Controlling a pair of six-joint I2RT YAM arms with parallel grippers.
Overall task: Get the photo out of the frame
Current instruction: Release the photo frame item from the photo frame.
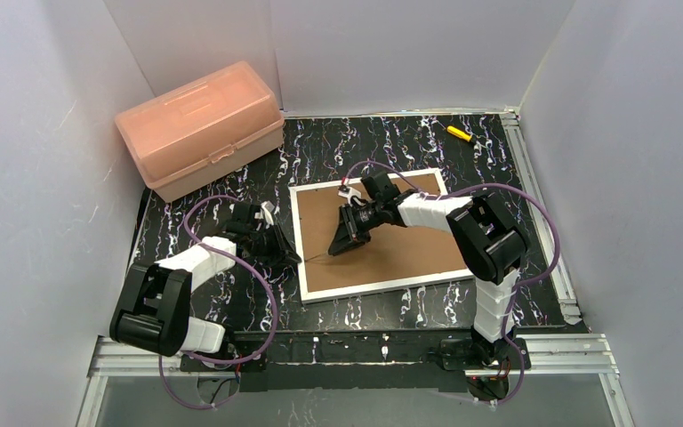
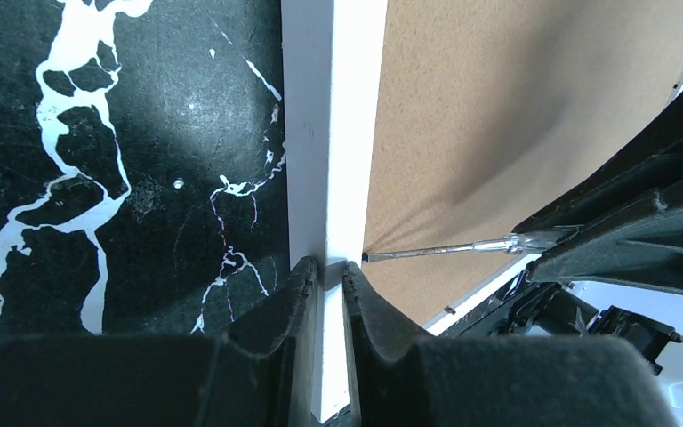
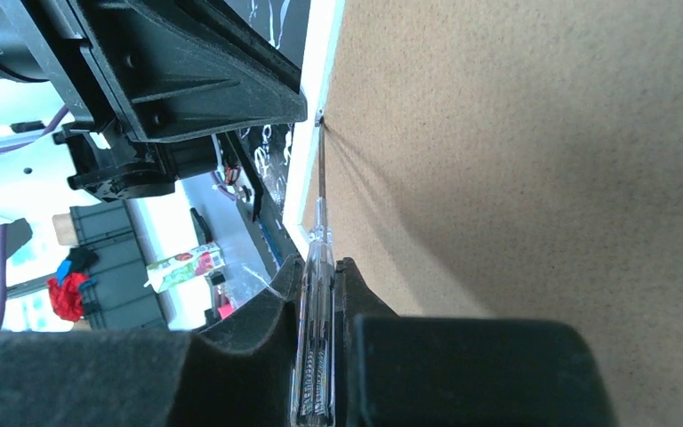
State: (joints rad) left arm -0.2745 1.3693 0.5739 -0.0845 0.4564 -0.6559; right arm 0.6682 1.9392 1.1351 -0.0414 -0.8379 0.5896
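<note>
Left hand point(image 2: 327, 267) pinches the frame point(image 2: 333, 133) — white border, brown back up.

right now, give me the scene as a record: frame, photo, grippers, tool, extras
frame: face down on the table, brown back up
photo: not visible
left gripper: pinching the frame's white left border
right gripper: holding a clear-handled screwdriver
screwdriver tip: at the back board's edge beside that border
other: pink box far left, lid shut; small yellow item far right
</note>
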